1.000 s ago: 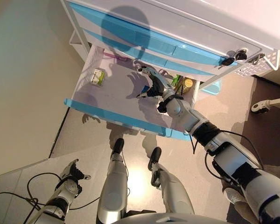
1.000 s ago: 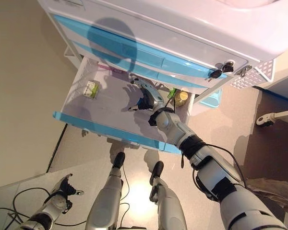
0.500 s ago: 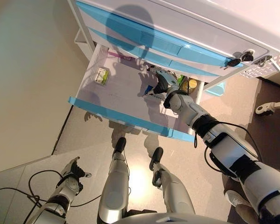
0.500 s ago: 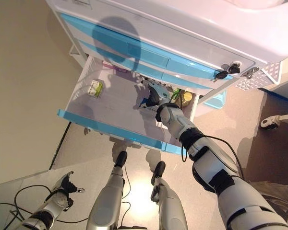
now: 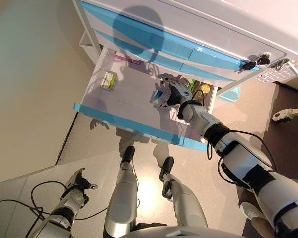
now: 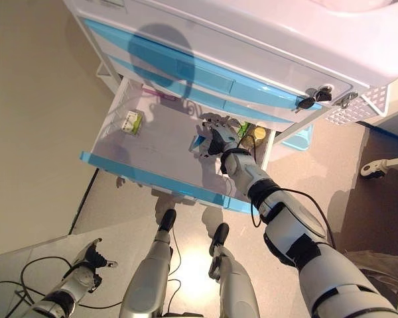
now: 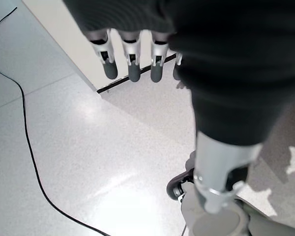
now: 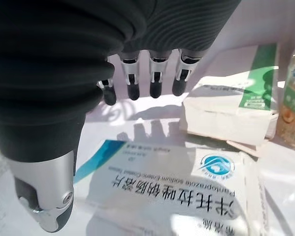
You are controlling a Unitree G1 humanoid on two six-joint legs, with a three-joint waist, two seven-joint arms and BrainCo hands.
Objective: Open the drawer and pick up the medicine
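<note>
- The left hand (image 5: 78, 182) hangs low beside the robot, well apart from the cabinet; its wrist view shows the fingers (image 7: 133, 66) straight and relaxed over bare floor, holding nothing.
- The drawer (image 5: 133, 125) stands pulled out below the shut blue-fronted drawers, so the opening step appears done.
- A small green and white box (image 5: 107, 81) lies near the drawer's left wall, far from either hand.
- The medicine (image 8: 182, 191), a flat white packet with a blue mark, lies on the drawer floor towards its right half. In the right wrist view it sits just under the right hand (image 5: 169, 93).
- That hand hovers over the packet with fingers (image 8: 156, 81) hanging loosely spread and the thumb (image 8: 46, 194) set apart; nothing is pinched yet.
- Just beyond the packet lie a white and green box (image 8: 233, 105) and a yellowish bottle (image 8: 294, 98), in the drawer's right corner.
- Judged from this, the pick-up is what remains: the hand must lower, close on the packet and lift it out.
</note>
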